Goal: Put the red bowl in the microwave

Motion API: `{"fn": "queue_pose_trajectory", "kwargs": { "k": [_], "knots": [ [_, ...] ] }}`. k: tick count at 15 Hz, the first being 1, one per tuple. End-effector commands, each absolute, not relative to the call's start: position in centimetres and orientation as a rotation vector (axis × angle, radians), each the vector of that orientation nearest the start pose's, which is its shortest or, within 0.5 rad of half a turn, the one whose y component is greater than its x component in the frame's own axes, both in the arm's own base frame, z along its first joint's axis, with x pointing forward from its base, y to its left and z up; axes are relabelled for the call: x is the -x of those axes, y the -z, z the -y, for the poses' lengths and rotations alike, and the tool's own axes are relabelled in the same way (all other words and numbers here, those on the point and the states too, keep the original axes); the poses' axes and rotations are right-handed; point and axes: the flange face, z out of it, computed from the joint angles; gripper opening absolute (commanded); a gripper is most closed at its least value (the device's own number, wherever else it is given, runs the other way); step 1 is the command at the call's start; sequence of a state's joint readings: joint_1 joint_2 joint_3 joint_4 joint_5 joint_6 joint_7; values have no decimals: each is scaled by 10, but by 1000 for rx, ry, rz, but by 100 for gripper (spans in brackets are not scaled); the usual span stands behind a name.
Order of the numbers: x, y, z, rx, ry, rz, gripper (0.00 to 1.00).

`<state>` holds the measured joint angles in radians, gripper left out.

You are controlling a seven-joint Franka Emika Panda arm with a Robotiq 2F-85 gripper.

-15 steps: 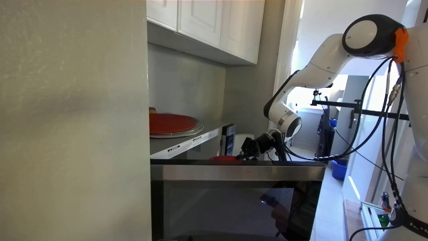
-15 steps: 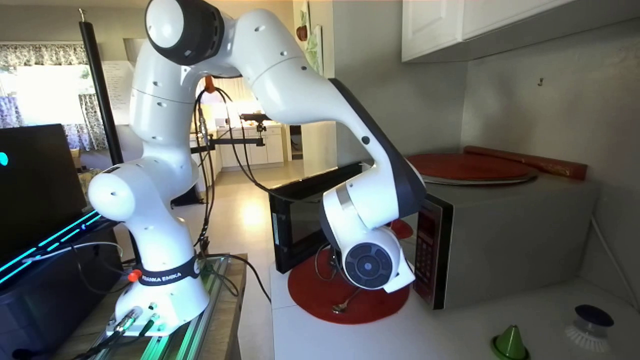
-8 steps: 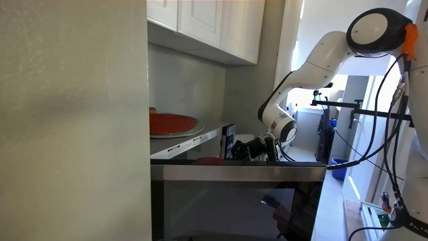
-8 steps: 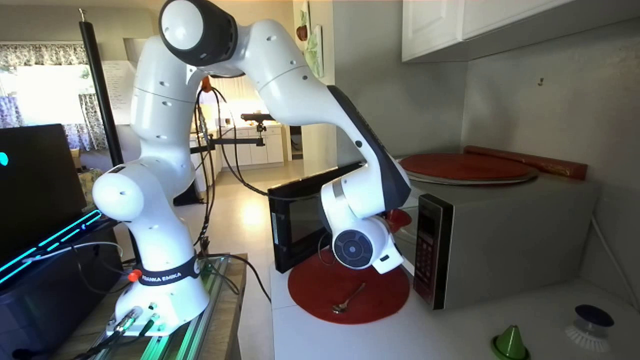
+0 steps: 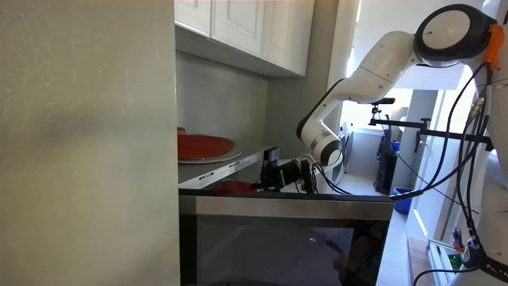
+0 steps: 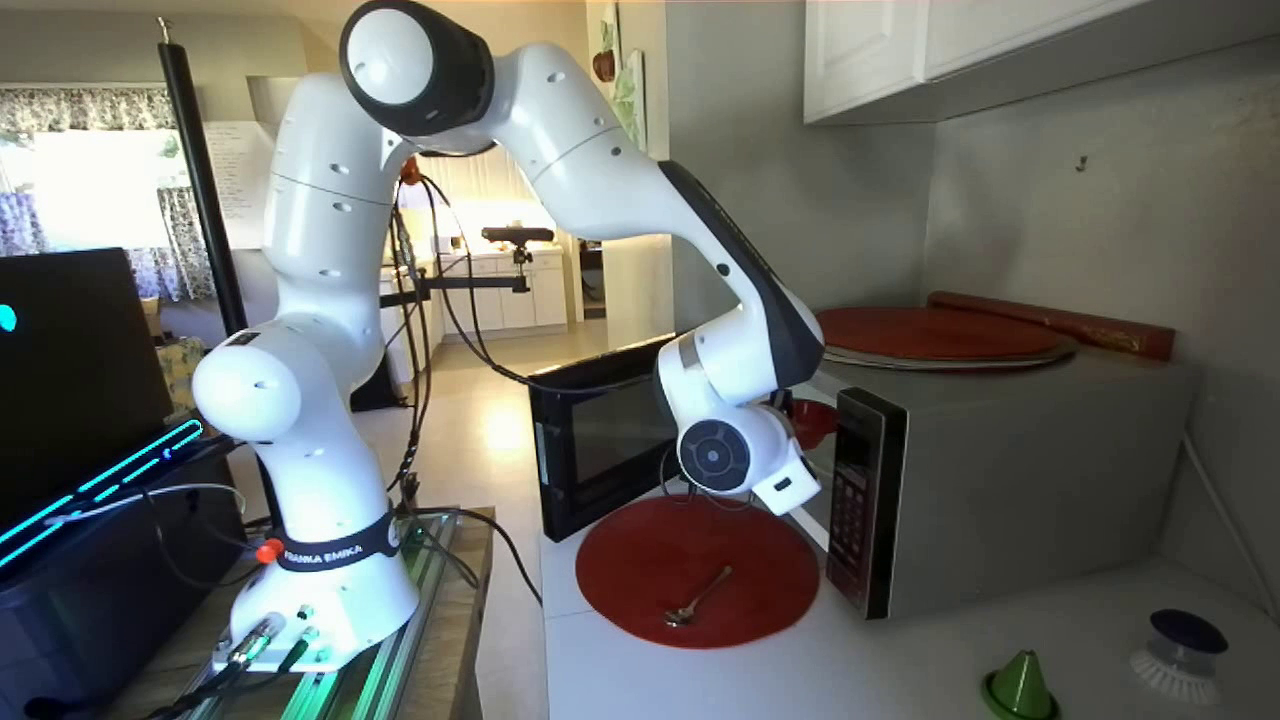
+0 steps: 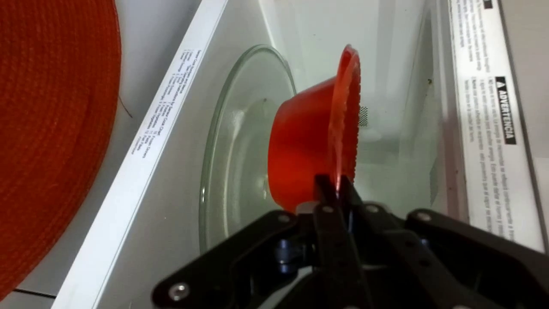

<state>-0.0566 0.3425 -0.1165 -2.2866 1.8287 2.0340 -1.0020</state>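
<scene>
As the gripper (image 7: 336, 182), lower ctr of wrist view, pinches the red bowl (image 7: 300, 146) by its rim, bowl lying up-left of it in the mouth of the microwave (image 6: 1040, 480), base facing the glass turntable (image 7: 231, 171) ctr-left, next move's prob. frame-left, i.e. down.
</scene>
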Motion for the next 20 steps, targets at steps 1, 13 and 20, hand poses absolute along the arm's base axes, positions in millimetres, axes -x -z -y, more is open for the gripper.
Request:
{"fn": "queue_pose_trajectory", "kwargs": {
  "k": [1, 13, 20],
  "knots": [
    [-520, -205, 39, 1805, 401, -614, 5],
    [-563, -171, -6, 1803, 381, -613, 1],
    [-591, -145, -16, 1839, 398, -641, 1]
  ]
}}
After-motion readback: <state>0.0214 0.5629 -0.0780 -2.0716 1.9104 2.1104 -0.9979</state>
